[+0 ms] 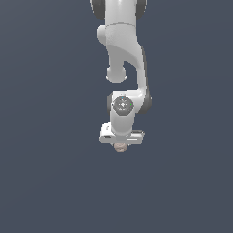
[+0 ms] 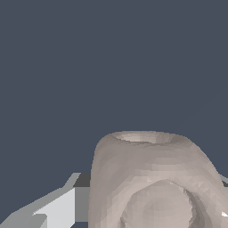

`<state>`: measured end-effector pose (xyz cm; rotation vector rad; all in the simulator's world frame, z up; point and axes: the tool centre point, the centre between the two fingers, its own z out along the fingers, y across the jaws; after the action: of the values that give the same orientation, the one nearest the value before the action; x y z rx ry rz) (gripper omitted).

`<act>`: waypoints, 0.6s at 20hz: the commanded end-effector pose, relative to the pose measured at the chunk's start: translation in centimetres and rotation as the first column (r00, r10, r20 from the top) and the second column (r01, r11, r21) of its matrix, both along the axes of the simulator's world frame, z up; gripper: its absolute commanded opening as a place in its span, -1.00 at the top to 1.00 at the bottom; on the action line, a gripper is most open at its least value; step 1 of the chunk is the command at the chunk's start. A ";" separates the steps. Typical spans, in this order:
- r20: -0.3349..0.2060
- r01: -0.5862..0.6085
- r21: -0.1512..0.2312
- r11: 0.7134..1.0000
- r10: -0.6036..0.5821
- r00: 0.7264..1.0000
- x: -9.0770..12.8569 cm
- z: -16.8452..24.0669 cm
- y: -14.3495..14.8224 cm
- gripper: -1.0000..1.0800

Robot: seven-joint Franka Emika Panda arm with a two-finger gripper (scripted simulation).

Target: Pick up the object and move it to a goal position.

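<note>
Beige-pink, the object (image 1: 120, 146) sits directly under the white gripper (image 1: 121, 143), seemingly between its fingers; whether they clench it, I cannot tell. Grasping looks in hand; next, lift toward the goal.

I am seeing a plain dark grey-blue floor (image 1: 45, 173) filling both views, showing no edges or marks, and I am unable to tell whether the beige lump (image 1: 120, 146) is resting on it

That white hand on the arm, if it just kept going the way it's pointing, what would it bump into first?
The beige-pink lump, which sits right at the hand already, filling the wrist view. Beyond it only the plain dark surface shows; depth there is unclear.
</note>
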<state>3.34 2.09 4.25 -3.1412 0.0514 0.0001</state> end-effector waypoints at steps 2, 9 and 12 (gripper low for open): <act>0.001 0.000 0.000 1.000 0.000 1.000 -0.5 0.6 -0.1 1.00; 0.001 0.000 0.000 1.000 0.000 1.000 -2.7 2.9 -0.4 1.00; 0.001 0.000 0.000 1.000 0.000 1.000 -4.1 4.3 -0.5 1.00</act>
<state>-0.07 1.64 7.82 -3.1412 0.0514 0.0004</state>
